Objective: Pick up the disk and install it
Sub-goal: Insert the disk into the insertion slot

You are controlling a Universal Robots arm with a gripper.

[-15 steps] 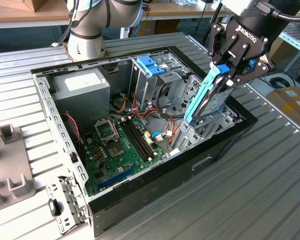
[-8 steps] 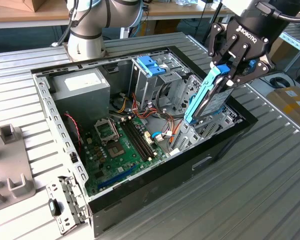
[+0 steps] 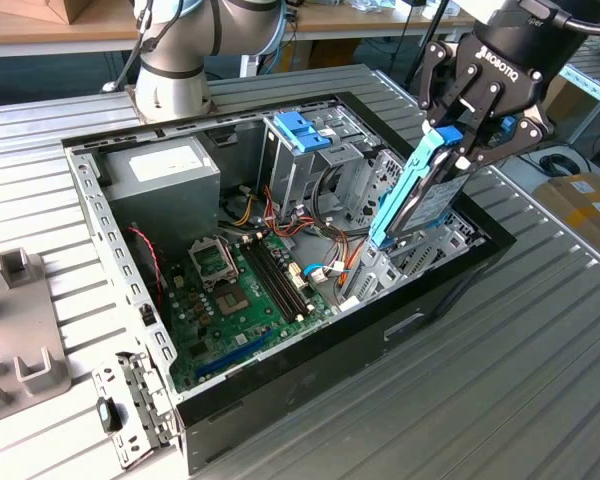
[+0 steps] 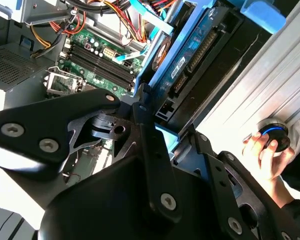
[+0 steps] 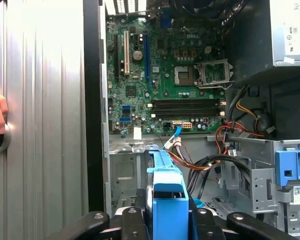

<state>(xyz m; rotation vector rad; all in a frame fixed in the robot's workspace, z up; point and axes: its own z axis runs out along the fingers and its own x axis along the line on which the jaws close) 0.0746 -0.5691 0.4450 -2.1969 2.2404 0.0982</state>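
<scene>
The black gripper (image 3: 467,140) is clenched on the dark-grey, light-blue-railed disk (image 3: 420,195), tilted above the open computer case (image 3: 280,390), at its 3 o'clock edge.

Matt black gripper (image 3: 470,150); disk (image 3: 417,192) framed in light-blue plastic.

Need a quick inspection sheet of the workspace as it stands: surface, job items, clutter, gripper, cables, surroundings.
Surface: ribbed metal table carrying the open computer case.
Job's things: the disk in its light-blue carrier, held tilted above the drive bays at the case's end on the exterior view's right.
Clutter: grey fixture and a loose metal bracket beside the case.
Gripper: gripper shut on the disk's upper end.
Cables: red, orange and black wire bundles inside the case, near the bays.
Surroundings: a person's hand on a round device beside the table.
</scene>
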